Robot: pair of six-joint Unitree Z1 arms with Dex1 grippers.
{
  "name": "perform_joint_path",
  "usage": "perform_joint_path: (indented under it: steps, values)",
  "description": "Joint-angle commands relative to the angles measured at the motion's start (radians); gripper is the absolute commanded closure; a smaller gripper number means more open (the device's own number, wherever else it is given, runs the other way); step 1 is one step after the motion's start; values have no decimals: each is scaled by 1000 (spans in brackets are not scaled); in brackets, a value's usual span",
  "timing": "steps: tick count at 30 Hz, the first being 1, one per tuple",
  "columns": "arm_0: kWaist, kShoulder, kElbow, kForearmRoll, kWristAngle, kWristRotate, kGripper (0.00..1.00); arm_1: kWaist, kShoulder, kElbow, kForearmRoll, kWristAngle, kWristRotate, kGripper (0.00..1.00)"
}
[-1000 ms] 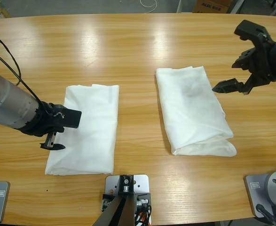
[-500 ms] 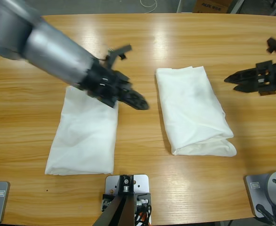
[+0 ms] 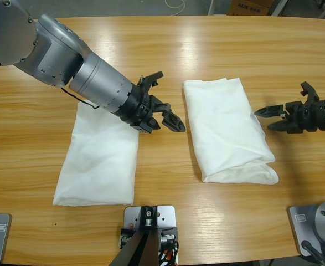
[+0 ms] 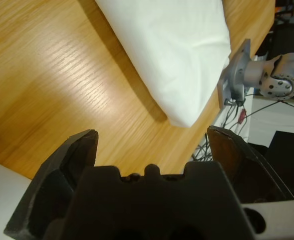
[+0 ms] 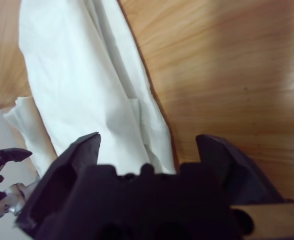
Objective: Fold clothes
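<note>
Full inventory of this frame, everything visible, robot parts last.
Folded T-shirts: 2, white, flat on the table; left shirt partly under the left arm, right shirt near the middle-right.
Table: 1, light wood, fills the high view.
Cable: 1, white, on the floor beyond the table's far edge.
Box: 1, brown cardboard, top edge of the high view.
Left gripper: 1, black, open, in the gap between the shirts, holding nothing.
Right gripper: 1, black, open, beside the right shirt's right edge, holding nothing.
</note>
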Motion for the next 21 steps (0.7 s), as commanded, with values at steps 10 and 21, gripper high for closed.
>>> perform_joint_path:
  steps: [10,21]
  values:
    - [-42,170,-125,-14,68,-64,179,94,189,25,-2,83,-22,231]
    - [-42,197,-129,-16,78,-97,253,107,239,22,-10,98,-28,280]
